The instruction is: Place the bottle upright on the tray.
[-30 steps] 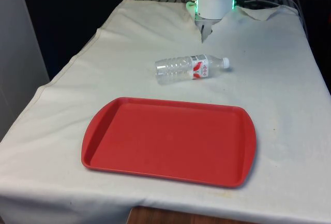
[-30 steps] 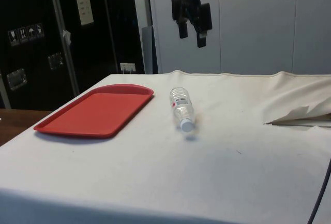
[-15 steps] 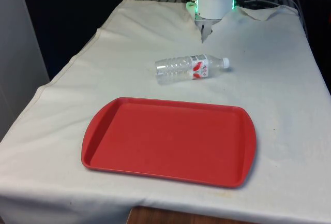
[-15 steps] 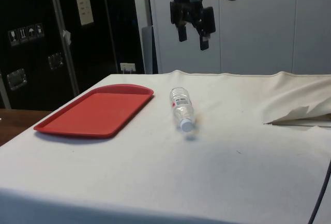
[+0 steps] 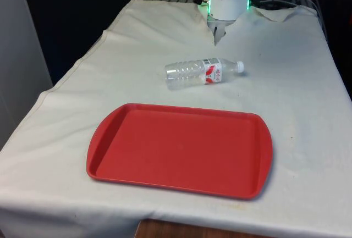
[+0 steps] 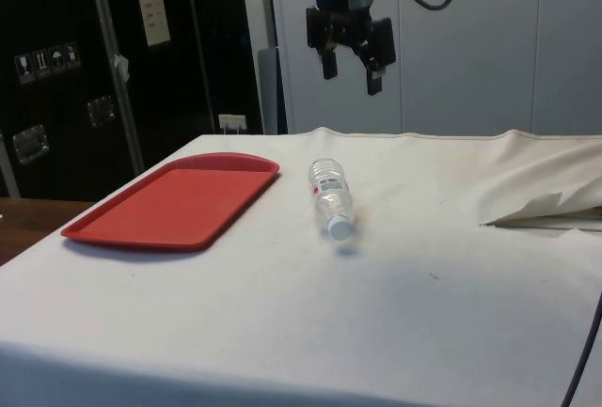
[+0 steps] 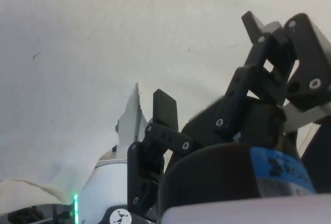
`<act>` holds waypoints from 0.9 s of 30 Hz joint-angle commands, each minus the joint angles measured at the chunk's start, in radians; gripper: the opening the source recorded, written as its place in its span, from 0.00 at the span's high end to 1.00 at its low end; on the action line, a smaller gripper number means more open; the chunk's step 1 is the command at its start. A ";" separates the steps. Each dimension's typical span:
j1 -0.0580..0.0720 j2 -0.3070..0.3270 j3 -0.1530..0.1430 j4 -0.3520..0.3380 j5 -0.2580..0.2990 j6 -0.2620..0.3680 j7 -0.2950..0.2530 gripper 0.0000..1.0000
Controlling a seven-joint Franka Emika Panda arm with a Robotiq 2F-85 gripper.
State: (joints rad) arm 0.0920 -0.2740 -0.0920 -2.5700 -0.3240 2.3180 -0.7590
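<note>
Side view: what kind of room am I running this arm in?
Probably a lab or test room, not a home: a table under a white cloth, dark cabinets behind, and the gripper hanging open above a lone bottle beside a red tray.

My gripper [image 6: 350, 61] hangs high in the side view, fingers [image 6: 329, 64] pointing down and spread apart with nothing between them. In the wrist view my two black fingers [image 7: 164, 111] stand well apart, toward one o'clock.
</note>
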 commanded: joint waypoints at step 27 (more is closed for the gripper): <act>-0.003 0.017 0.005 -0.018 -0.140 0.040 -0.073 0.00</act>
State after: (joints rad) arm 0.0920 -0.2600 -0.0900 -2.5850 -0.4440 2.3430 -0.8350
